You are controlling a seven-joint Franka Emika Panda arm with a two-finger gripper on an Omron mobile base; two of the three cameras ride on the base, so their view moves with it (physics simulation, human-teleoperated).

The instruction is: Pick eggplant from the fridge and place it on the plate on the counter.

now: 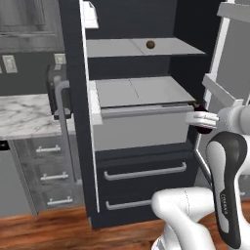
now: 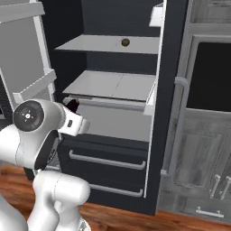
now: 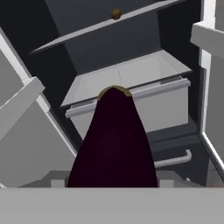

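The eggplant (image 3: 113, 140), dark purple-maroon with a brownish tip, fills the middle of the hand view and hides the fingertips. My gripper (image 1: 199, 118) is shut on it at the right edge of the open fridge (image 1: 78, 122), level with the closed grey drawer (image 1: 141, 111). From the right base view the eggplant (image 2: 72, 106) peeks out just above the white hand, in front of the drawer's left corner. The marble counter (image 1: 24, 114) lies left of the fridge. The plate is out of view.
An orange-brown ball (image 1: 150, 45) rests on the upper fridge shelf. The fridge door (image 1: 229, 58) stands open close beside the arm. Dark lower drawers with bar handles (image 1: 144, 172) are below. Grey cupboards (image 2: 203, 149) stand right of the fridge.
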